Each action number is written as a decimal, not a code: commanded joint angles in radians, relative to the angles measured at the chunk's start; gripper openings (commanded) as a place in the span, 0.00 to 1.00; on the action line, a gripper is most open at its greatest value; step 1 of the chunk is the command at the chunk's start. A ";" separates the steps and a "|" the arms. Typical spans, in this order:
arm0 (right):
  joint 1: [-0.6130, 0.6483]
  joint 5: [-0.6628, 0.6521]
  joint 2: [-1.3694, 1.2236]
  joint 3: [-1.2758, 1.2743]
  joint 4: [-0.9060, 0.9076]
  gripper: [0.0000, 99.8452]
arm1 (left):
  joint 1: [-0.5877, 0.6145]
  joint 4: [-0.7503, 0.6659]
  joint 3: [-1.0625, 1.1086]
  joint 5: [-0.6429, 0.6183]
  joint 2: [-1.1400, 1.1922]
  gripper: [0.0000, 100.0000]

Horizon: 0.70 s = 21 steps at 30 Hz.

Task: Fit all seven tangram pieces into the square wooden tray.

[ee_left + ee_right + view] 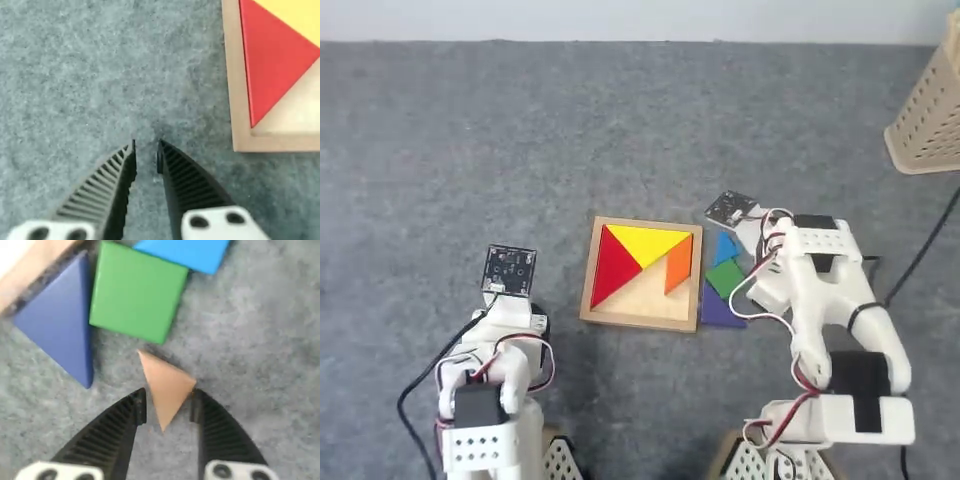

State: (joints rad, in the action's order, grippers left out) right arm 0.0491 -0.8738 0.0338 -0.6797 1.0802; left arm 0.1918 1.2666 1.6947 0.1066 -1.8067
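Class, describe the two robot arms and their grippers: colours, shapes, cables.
The left arm and right arm are white plastic with black motor blocks and looping red, white and black wires, each carrying a small circuit board. The left gripper and right gripper have black, ribbed, pointed fingers on white bases.

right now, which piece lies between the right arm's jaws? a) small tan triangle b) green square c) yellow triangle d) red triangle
a: in the right wrist view the small tan triangle lies on the carpet between the jaws of the right arm, with the green square further out beyond them.
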 commanded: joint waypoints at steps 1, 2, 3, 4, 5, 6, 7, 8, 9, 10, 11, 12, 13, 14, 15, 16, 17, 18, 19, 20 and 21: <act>0.033 -0.017 -0.039 0.005 -0.031 0.18 | -0.003 0.000 -0.010 -0.008 -0.021 0.07; 0.030 -0.015 -0.058 0.009 -0.051 0.17 | -0.003 0.000 -0.010 -0.008 -0.021 0.07; 0.025 -0.014 -0.070 0.020 -0.062 0.15 | -0.003 0.000 -0.010 -0.008 -0.021 0.07; 0.012 -0.012 -0.074 0.032 -0.062 0.13 | -0.003 0.000 -0.010 -0.008 -0.021 0.07; -0.001 -0.005 -0.073 0.043 -0.062 0.10 | -0.003 0.000 -0.010 -0.008 -0.021 0.07; -0.013 0.014 -0.068 0.057 -0.062 0.07 | -0.003 0.000 -0.010 -0.008 -0.021 0.07; -0.025 0.037 -0.058 0.074 -0.061 0.05 | -0.003 0.000 -0.010 -0.008 -0.021 0.07; -0.039 0.052 -0.045 0.087 -0.056 0.03 | -0.003 0.000 -0.010 -0.008 -0.021 0.07; -0.048 0.060 -0.030 0.106 -0.042 0.01 | -0.003 0.000 -0.010 -0.008 -0.021 0.07; -0.053 0.061 -0.013 0.121 -0.025 0.00 | -0.003 0.000 -0.010 -0.008 -0.021 0.07; -0.054 0.063 0.007 0.135 -0.005 0.01 | -0.003 0.000 -0.010 -0.008 -0.021 0.07; -0.051 0.063 0.028 0.149 0.015 0.01 | -0.003 0.000 -0.010 -0.008 -0.021 0.07; -0.048 0.064 0.051 0.161 0.033 0.01 | -0.003 0.000 -0.010 -0.008 -0.021 0.07; -0.041 0.064 0.074 0.173 0.048 0.01 | -0.003 0.000 -0.010 -0.008 -0.021 0.07; -0.030 0.064 0.096 0.187 0.062 0.01 | -0.003 0.000 -0.010 -0.008 -0.021 0.07; -0.019 0.064 0.114 0.201 0.081 0.01 | -0.003 0.000 -0.010 -0.008 -0.021 0.07; -0.005 0.064 0.131 0.216 0.102 0.01 | -0.003 0.000 -0.010 -0.008 -0.021 0.07; 0.008 0.064 0.147 0.230 0.120 0.01 | -0.003 0.000 -0.010 -0.008 -0.021 0.07; 0.021 0.066 0.156 0.244 0.139 0.01 | -0.003 0.000 -0.010 -0.008 -0.021 0.07; 0.031 0.066 0.166 0.253 0.157 0.01 | -0.003 0.000 -0.010 -0.008 -0.021 0.07; 0.038 0.064 0.174 0.259 0.173 0.01 | -0.003 0.000 -0.010 -0.008 -0.021 0.07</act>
State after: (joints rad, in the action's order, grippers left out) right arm 0.0598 -0.8216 0.1289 -0.4956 1.1983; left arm 0.1918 1.2666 1.6947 0.1066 -1.8067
